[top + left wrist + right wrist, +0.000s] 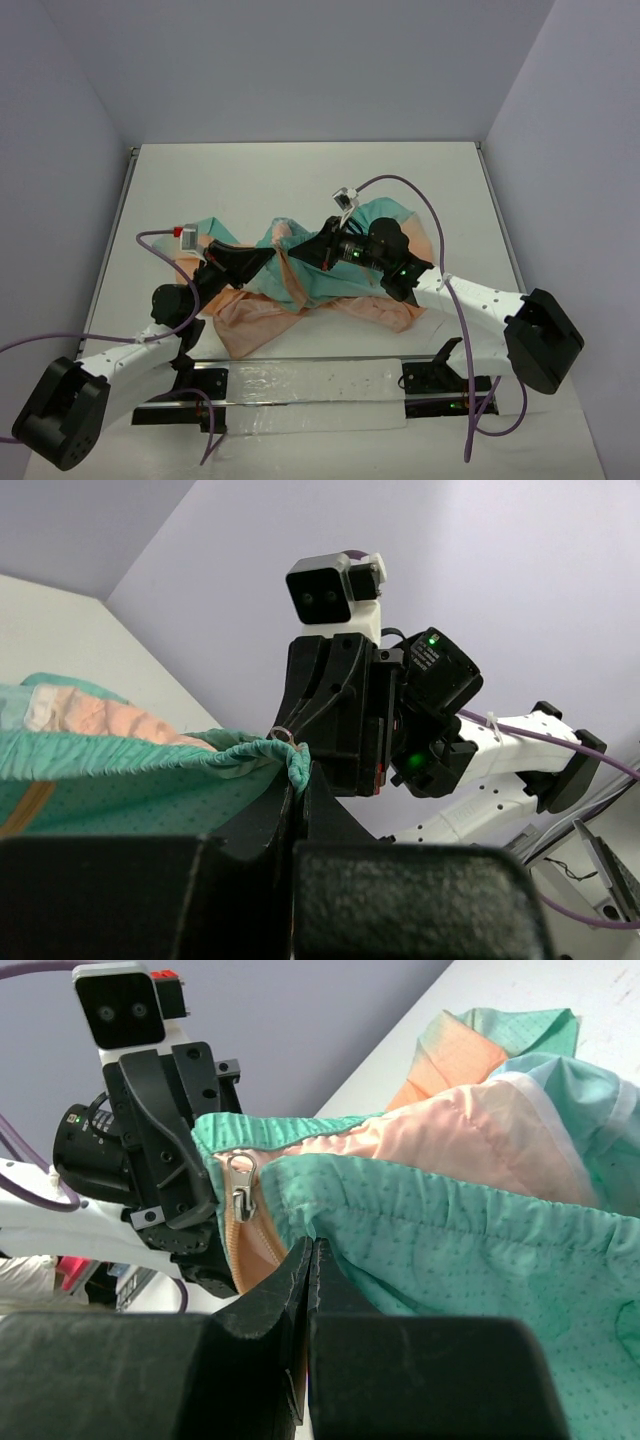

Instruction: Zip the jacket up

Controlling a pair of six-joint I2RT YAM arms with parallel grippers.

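Overhead cam: the jacket [262,318] lies crumpled mid-table [300,170], w/ peach-orange at the near edge and teal toward the far side. Both arms reach in and meet nose to nose over its ctr. The jaws are too small to read from up here.

Only the right wrist cam clearly shows the zipper pull [240,1198], a silver tab at the top of a peach-lined opening. Both wrist cams show a small metal ring [281,733] at the hem's tip.

Left gripper [300,776]: fingers pressed together, no gap, teal elastic hem pinched btwn the tips. Right gripper [312,1252]: same narrow clamp on the teal hem, just below the pull, facing the other gripper.
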